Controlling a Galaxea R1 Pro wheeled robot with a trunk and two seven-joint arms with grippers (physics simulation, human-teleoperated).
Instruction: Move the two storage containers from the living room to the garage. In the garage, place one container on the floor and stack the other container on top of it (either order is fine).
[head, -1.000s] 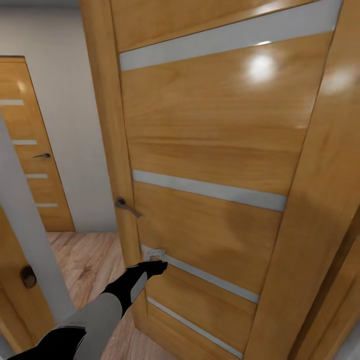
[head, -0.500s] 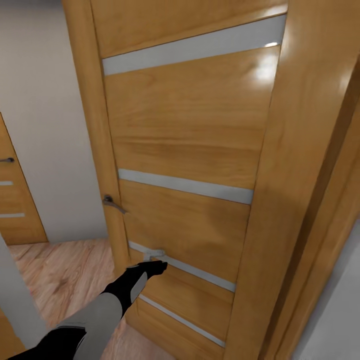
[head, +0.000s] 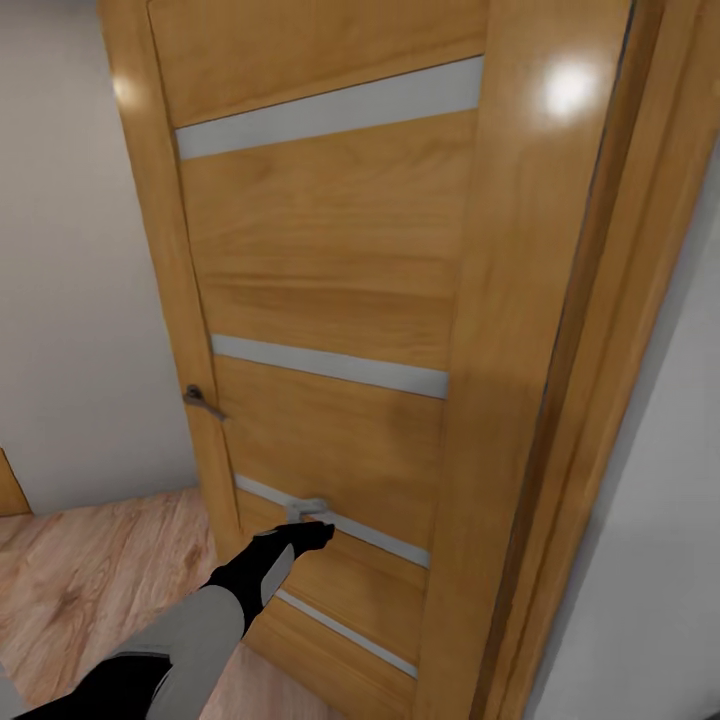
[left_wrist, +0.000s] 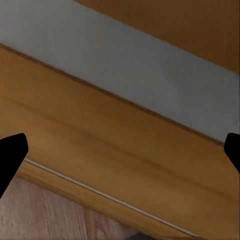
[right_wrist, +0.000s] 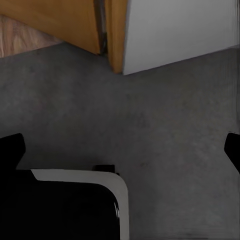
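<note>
I have my left hand (head: 312, 522) against the wooden door (head: 330, 290), fingers spread and holding nothing, to push it. My right hand (right_wrist: 120, 150) hangs released over grey concrete floor (right_wrist: 165, 115).

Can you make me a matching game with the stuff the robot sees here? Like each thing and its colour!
Things:
1. door
2. door handle
3. left gripper
4. concrete floor

Colours:
A. black, against the door's lowest stripe
B. dark grey, speckled
C. honey-brown wood with pale stripes
D. dark metal

Pairs: 1-C, 2-D, 3-A, 4-B
</note>
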